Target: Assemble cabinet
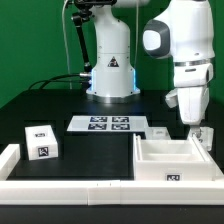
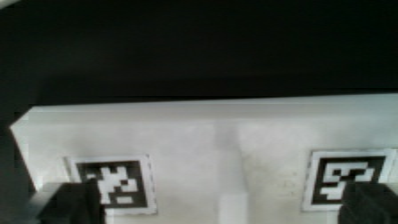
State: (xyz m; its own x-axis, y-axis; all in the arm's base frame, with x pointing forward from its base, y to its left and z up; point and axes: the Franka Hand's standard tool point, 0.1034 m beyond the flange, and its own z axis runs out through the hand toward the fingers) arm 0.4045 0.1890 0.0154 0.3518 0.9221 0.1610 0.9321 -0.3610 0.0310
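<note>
I see the cabinet [image 1: 195, 170] at the exterior view's right, a block [image 1: 41, 141] far left, the marker board [image 1: 108, 124] behind, between them.

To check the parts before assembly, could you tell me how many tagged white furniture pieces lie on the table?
4: a small block at the exterior view's left, the cabinet at its right, two more pieces behind the cabinet; others may be hidden.
</note>
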